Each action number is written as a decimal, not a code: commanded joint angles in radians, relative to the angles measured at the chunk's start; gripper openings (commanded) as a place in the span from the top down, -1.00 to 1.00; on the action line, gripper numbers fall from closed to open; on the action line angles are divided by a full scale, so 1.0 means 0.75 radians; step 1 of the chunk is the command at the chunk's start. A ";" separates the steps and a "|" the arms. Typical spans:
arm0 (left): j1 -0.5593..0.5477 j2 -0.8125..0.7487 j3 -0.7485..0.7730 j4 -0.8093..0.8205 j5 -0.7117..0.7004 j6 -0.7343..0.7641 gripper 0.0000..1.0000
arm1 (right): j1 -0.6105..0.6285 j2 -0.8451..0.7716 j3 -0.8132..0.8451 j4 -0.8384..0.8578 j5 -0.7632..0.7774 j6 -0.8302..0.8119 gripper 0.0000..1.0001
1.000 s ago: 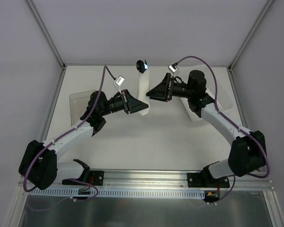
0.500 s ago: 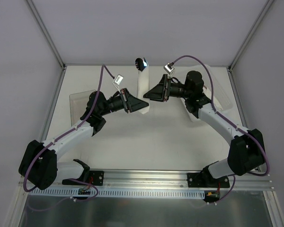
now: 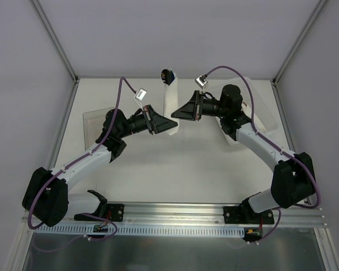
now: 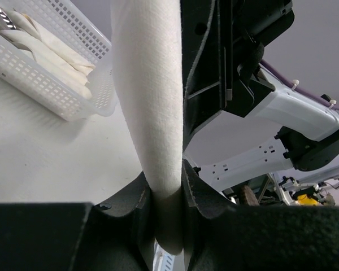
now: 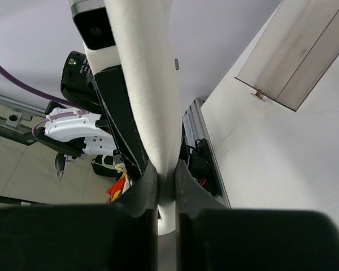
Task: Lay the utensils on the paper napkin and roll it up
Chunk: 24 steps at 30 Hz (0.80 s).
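Observation:
The paper napkin (image 3: pixel 170 104) is a white roll held off the table between both arms. A black spoon bowl (image 3: pixel 167 75) sticks out of its far end, with a blue utensil end beside it; the rest of the utensils is hidden inside the roll. My left gripper (image 3: pixel 170 126) is shut on the near end of the roll (image 4: pixel 152 113), whose tip sits between the jaws (image 4: pixel 168 212). My right gripper (image 3: pixel 176 113) is shut on the roll (image 5: pixel 144 84) from the right, a little farther along, its jaws (image 5: pixel 166 189) pressed against the paper.
A white mesh basket (image 4: pixel 56 84) holding rolled napkins stands at the right side of the table (image 3: pixel 260 116). A grey-brown box (image 3: pixel 96 121) lies at the left, and also shows in the right wrist view (image 5: pixel 299 51). The mounting rail (image 3: pixel 169 212) runs along the near edge.
My right gripper moved left to the roll and closed on it. The roll's far end with the spoon bowl shifted slightly left. The left gripper kept its hold.

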 commanded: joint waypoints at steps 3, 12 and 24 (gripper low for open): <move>0.000 -0.027 0.031 0.057 -0.021 0.063 1.00 | 0.013 0.007 0.043 0.073 -0.069 0.018 1.00; 0.004 -0.102 0.103 -0.357 -0.084 0.280 0.16 | -0.067 -0.007 0.102 -0.001 -0.132 -0.035 1.00; 0.059 -0.156 0.156 -0.653 -0.135 0.403 -0.93 | -0.243 -0.026 0.313 -0.769 -0.259 -0.760 1.00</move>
